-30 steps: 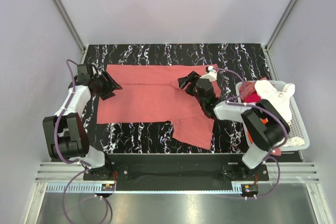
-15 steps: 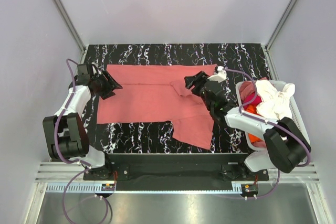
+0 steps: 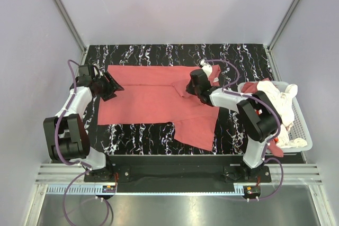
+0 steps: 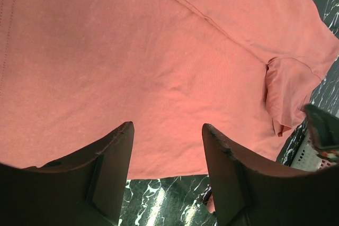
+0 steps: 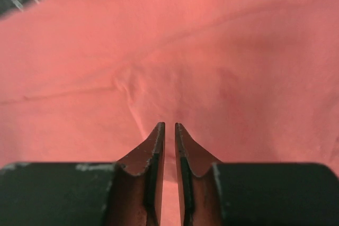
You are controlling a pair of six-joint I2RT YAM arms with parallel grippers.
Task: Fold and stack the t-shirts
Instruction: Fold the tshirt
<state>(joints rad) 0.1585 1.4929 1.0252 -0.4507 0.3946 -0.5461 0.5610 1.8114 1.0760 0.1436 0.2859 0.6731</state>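
Swinging inward, my right arm is pulling its elbow away from the basket point(image 3: 303, 125) side compared with a second ago, yet the right gripper point(image 3: 194, 82) is holding over the same patch of the salmon-pink t-shirt point(image 3: 143, 96), and the left arm is not budging at all. That shirt is lying spread across the black marbled table point(image 3: 137, 51), with one flap trailing down toward the near edge on the right. On the right wrist camera I am seeing the fingers point(image 5: 153, 152) squeezed almost together, only a thin slit between them, tips down at a small pucker in the pink cloth; whether any fabric is actually caught there, I cannot tell. The left gripper point(image 3: 109, 84) is sitting at the shirt's left edge with its jaws spread wide, gripping nothing, pink cloth showing between them. Over in the basket, beside the table's right end, a cream shirt point(image 3: 278, 99) is heaped on top and a red shirt point(image 3: 251, 91) is peeking out at the rim.
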